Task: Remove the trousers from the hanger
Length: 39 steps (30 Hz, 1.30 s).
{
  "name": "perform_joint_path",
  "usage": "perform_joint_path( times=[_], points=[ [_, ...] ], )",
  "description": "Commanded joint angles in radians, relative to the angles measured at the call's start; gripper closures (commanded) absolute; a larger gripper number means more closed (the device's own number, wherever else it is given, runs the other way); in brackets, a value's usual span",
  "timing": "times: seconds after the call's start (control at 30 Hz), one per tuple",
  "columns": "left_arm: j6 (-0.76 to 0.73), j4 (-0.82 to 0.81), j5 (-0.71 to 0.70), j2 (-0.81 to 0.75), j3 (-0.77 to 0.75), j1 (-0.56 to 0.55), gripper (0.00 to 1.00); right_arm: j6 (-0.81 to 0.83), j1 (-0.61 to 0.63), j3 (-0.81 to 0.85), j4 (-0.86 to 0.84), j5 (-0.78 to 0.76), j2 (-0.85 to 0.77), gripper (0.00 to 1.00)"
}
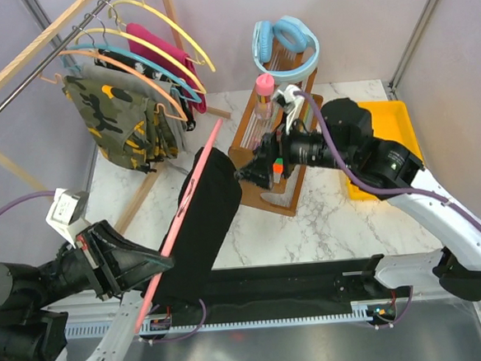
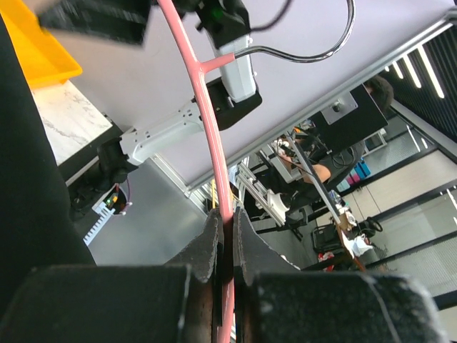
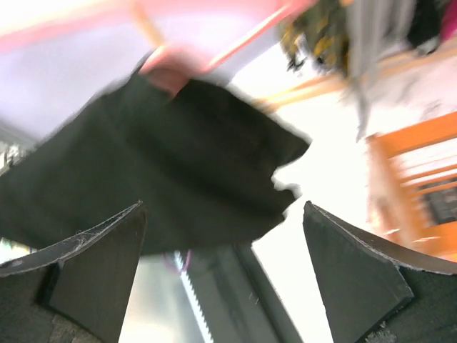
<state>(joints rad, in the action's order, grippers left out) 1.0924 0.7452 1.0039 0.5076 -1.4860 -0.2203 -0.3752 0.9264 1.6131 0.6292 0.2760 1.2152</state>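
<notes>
Enclosing a marble table [image 1: 334, 223], grey walls [image 1: 336, 17] are seen; a pink hanger [image 2: 202, 107] is clamped by the left gripper [image 2: 225, 221]; the right gripper [image 3: 223, 211] is spread empty near black trousers [image 3: 164, 164].

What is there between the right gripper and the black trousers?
Nothing: in the right wrist view the open right gripper faces the black trousers with only air between.

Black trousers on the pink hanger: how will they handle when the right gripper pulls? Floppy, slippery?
Likely floppy: the black trousers drape in soft folds over the pink hanger. Probably light: the hanger, clamped in the left gripper, shows no sag. Could slide off the smooth bar easily once the open right gripper pinches an edge.
</notes>
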Motion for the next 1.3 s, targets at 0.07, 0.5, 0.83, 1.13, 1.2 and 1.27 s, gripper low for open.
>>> perform_joint_path(
  times=[0.07, 0.5, 0.83, 1.13, 1.2, 1.27],
  points=[
    [0.023, -0.102, 0.064, -0.012, -0.026, -0.002, 0.98, -0.014, -0.113, 0.103, -0.098, 0.254, 0.078, 0.02],
    [0.046, -0.150, 0.075, -0.011, 0.030, -0.002, 0.98, -0.051, -0.100, 0.008, -0.266, 0.488, 0.095, 0.08],
    [0.115, -0.247, 0.095, -0.021, 0.055, -0.002, 0.98, -0.050, -0.017, 0.004, -0.287, 0.417, 0.144, 0.17],
    [0.169, -0.322, 0.108, -0.030, 0.081, -0.002, 0.98, -0.134, 0.063, -0.059, -0.431, 0.407, 0.142, 0.27],
    [0.170, -0.322, 0.105, -0.032, 0.081, -0.002, 0.98, -0.146, 0.065, -0.070, -0.441, 0.372, 0.127, 0.46],
    [0.169, -0.322, 0.102, -0.035, 0.084, -0.002, 0.98, -0.149, 0.065, -0.088, -0.434, 0.352, 0.112, 0.64]
  ],
)
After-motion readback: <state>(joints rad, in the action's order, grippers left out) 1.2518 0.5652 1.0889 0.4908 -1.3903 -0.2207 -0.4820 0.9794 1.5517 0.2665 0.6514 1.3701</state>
